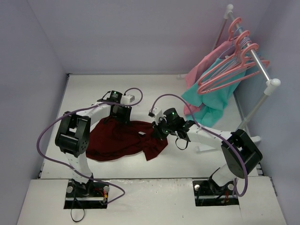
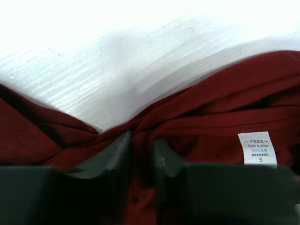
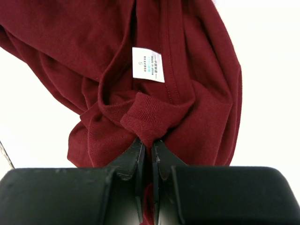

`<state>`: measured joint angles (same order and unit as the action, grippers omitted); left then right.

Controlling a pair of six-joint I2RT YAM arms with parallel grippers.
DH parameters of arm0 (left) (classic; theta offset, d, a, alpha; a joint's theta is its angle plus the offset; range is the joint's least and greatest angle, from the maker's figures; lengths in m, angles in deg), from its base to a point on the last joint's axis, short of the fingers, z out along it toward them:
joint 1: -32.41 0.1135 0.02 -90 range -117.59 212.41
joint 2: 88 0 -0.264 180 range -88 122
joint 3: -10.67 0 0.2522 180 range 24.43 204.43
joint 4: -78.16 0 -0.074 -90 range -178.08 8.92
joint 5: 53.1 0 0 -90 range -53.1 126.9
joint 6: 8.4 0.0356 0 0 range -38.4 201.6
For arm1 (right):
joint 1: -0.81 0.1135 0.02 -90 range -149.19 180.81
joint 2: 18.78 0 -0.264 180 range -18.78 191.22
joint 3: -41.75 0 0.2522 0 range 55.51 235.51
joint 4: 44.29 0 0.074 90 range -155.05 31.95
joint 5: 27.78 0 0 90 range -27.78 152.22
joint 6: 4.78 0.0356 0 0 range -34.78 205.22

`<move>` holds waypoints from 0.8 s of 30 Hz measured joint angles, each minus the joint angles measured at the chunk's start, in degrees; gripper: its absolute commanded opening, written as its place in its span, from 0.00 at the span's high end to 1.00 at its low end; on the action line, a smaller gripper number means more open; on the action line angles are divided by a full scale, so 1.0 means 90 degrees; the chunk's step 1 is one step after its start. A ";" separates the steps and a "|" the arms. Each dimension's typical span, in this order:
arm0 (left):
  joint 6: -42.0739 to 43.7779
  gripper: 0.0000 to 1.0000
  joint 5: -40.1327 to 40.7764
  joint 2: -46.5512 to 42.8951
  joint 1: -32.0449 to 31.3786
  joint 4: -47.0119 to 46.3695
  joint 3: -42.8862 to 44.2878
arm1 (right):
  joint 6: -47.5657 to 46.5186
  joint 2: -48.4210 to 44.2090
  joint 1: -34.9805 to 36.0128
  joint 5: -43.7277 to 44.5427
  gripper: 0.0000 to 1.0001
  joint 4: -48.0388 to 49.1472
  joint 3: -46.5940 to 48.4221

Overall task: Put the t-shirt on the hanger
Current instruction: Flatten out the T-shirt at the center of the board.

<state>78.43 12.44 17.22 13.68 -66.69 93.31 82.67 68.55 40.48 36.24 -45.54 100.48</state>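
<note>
The maroon t-shirt point(image 1: 117, 138) lies bunched on the white table between the arms. My left gripper point(image 1: 120, 116) is shut on a fold at its far edge; cloth point(image 2: 197, 117) fills the gap between the fingers point(image 2: 165, 154). The white tag point(image 2: 257, 148) shows to the right. My right gripper point(image 1: 158, 131) is shut on the ribbed collar point(image 3: 147, 117), with the tag point(image 3: 148, 64) just beyond it. Several salmon-pink hangers point(image 1: 232, 65) hang on the rack at the back right, away from both grippers.
A white rack rail point(image 1: 255, 58) at the back right carries the hangers, a pink garment point(image 1: 199, 70) and a teal garment point(image 1: 213, 96). The rack's leg point(image 1: 251, 112) stands close behind my right arm. Grey walls close in the table point(image 1: 154, 161).
</note>
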 measured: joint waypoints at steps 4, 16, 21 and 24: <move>-0.0059 1.00 0.0505 -0.0018 -0.0084 0.0235 0.0176 | 0.0001 0.0000 -0.0019 0.0002 1.00 0.0007 0.0002; -0.0110 1.00 0.3235 -0.0275 0.0104 0.1794 0.6419 | -0.1644 0.0897 -0.0253 0.0932 1.00 -0.1423 0.5974; 0.0046 1.00 0.4208 -0.0733 0.0344 0.1362 0.8879 | -0.2365 0.1700 -0.0358 0.1135 1.00 -0.1188 0.9248; 0.0065 1.00 0.4281 -0.1697 0.0304 0.0983 0.8160 | -0.2555 0.1665 -0.0293 0.1115 1.00 -0.1074 0.9558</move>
<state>79.02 50.97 1.95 16.42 -57.84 166.75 59.68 83.53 37.84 46.27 -55.21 186.50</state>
